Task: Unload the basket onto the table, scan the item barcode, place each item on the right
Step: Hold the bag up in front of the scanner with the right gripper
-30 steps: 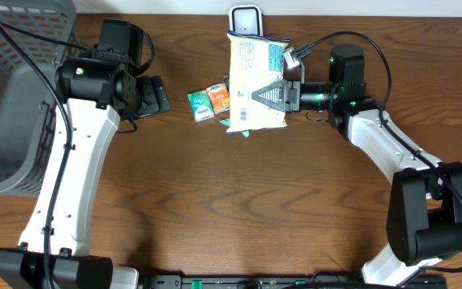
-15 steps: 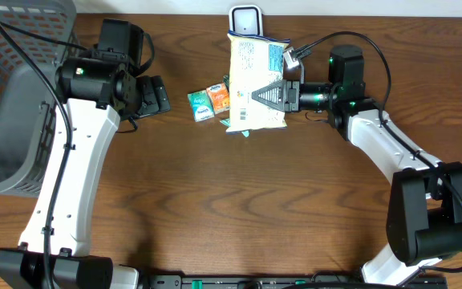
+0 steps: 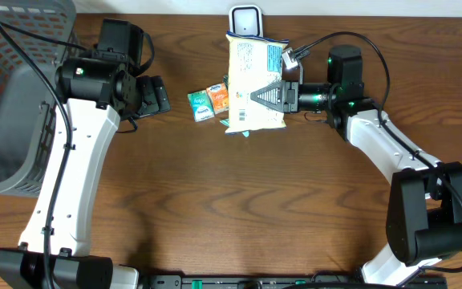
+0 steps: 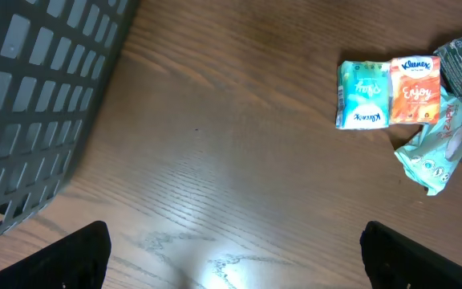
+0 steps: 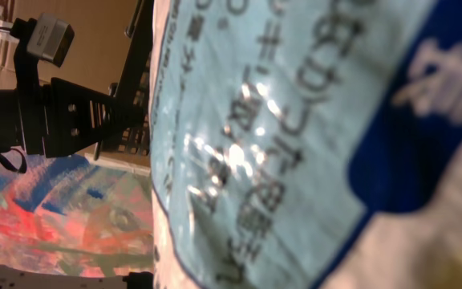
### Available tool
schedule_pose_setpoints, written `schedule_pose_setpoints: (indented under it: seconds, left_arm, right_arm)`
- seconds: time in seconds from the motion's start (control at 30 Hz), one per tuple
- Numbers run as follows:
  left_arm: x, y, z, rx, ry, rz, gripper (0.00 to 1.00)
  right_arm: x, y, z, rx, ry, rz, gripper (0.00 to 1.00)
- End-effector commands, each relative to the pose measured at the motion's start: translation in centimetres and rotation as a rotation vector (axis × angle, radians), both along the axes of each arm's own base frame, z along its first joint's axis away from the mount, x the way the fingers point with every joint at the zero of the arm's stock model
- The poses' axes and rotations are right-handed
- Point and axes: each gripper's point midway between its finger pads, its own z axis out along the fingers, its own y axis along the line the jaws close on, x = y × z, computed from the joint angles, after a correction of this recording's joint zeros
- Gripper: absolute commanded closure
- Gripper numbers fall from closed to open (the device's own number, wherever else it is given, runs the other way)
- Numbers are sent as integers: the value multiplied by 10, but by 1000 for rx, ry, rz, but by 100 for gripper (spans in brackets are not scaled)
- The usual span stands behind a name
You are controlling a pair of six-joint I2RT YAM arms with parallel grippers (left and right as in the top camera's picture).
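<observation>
One snack bag [image 3: 251,68] tight in right claw [image 3: 260,97], seemingly near table [image 3: 239,209] edge; left claw [image 3: 157,95] agape

A mock shop checkout (on a robot bench): wooden table [image 3: 239,209], grey basket [image 3: 6,96], barcode scanner [image 3: 245,18].

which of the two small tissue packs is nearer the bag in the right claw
The orange pack, lying between the teal pack and the bag that the right claw holds; the teal one is farther out.
</observation>
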Motion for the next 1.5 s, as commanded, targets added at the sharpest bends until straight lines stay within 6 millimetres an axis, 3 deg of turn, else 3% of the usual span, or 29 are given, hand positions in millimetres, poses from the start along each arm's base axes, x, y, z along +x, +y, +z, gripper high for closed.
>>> schedule_pose_setpoints:
  seconds: [0.0,0.1,0.23,0.53,0.67,1.0,1.47]
  left_arm:
    - [0,3,5,14,-13,-2,2]
    - [0,3,5,14,-13,-2,2]
    - [0,3,5,14,-13,-2,2]
    - [0,3,5,14,-13,-2,2]
    - [0,3,5,14,-13,-2,2]
    - [0,3,5,14,-13,-2,2]
    - [0,3,5,14,-13,-2,2]
  right_arm:
    - [-6,4,17,16,-59,30,99]
    - [-5,3,16,13,-57,24,99]
    - [0,-1,-2,-52,4,-39,99]
    - [-4,0,0,-41,-14,-10,99]
    - [-2,0,4,-56,-185,16,99]
    - [9,5,40,33,-306,9,99]
    - [23,-2,66,7,-404,-103,98]
